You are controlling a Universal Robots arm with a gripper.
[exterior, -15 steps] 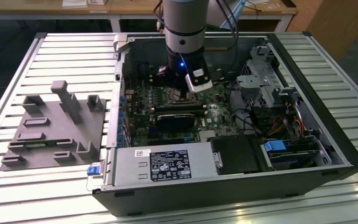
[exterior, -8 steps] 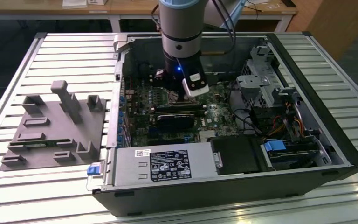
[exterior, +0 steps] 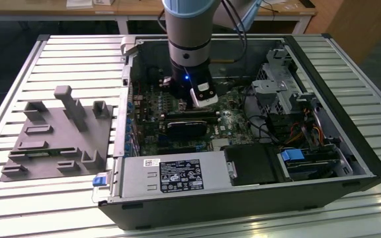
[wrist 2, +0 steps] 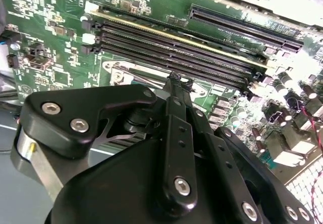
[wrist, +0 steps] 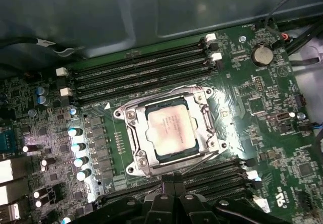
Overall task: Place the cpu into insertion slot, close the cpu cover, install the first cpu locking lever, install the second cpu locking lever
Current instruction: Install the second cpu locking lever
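In the first wrist view the cpu (wrist: 170, 130) lies flat in the insertion slot (wrist: 132, 151) on the green board, its silvery-beige top showing. The cpu cover (wrist: 203, 114) is folded down around it as a grey metal frame. My gripper (wrist: 172, 186) hangs just off the socket's edge, between it and a bank of memory slots, fingers together with nothing between them. In the second wrist view the black fingertips (wrist 2: 176, 78) meet beside a thin metal lever rod (wrist 2: 144, 74). In the exterior view the gripper (exterior: 197, 105) reaches down into the open computer case.
Long black memory slots (wrist: 141, 72) flank the socket on two sides. A black heatsink block (exterior: 187, 126), a power supply (exterior: 177, 176), a drive cage (exterior: 283, 91) and cables (exterior: 303, 134) crowd the case. A grey fixture (exterior: 58, 134) sits at the exterior view's left.
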